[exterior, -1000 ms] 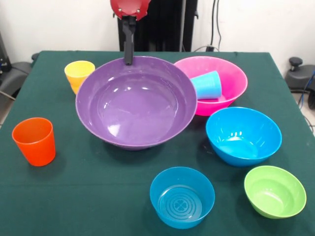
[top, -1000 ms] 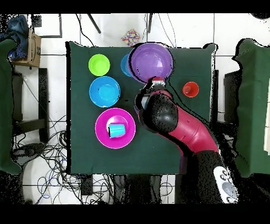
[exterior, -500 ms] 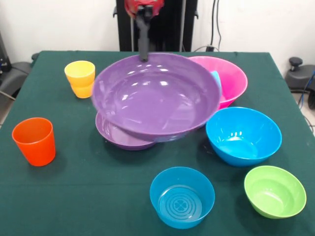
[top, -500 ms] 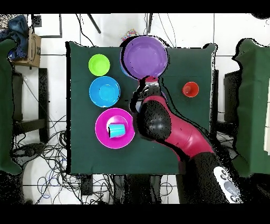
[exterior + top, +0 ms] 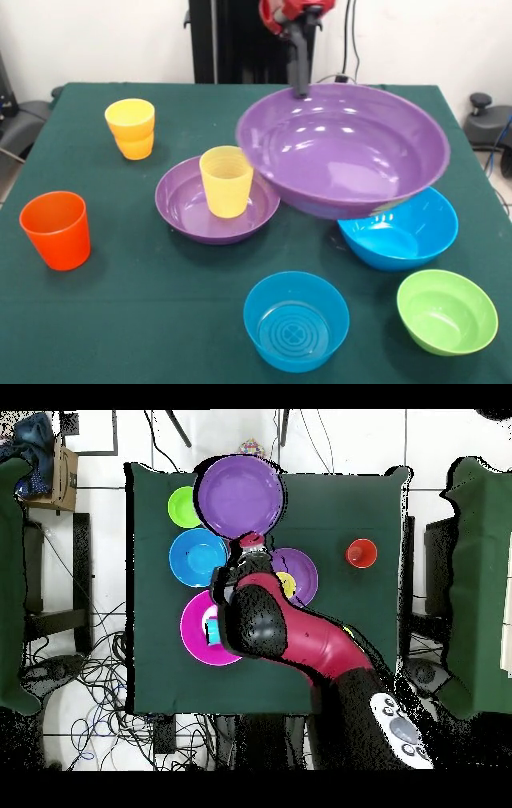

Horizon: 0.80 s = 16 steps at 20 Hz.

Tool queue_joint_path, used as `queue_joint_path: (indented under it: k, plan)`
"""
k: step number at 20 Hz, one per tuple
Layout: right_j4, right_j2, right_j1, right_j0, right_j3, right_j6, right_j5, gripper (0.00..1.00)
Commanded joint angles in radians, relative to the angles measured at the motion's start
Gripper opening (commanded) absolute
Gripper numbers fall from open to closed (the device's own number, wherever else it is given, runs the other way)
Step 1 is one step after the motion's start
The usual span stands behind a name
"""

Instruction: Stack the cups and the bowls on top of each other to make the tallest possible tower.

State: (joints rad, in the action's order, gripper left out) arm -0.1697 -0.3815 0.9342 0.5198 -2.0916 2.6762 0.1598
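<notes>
Gripper (image 5: 300, 90) pinching far rim of lifted purple bowl (image 5: 344, 152), bowl hanging tilted below it over big blue bowl (image 5: 400, 236), second purple bowl (image 5: 188, 212) on table off to one side, ribbed yellow cup (image 5: 226, 182) standing inside it.

Raised purple bowl (image 5: 344, 152) glossy smooth plastic; green tablecloth (image 5: 144, 320) matt fabric.
</notes>
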Motion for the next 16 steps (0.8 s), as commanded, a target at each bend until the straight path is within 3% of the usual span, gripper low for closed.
queue_joint_path:
  k: [1,8,16]
  plan:
    - [0.034,0.012,0.008,-0.057,-0.062,0.134,0.058,0.0]
    - [-0.02,0.087,0.028,-0.096,-0.018,0.07,-0.099,0.0]
    - [0.016,0.003,0.035,-0.017,-0.027,0.092,-0.076,0.0]
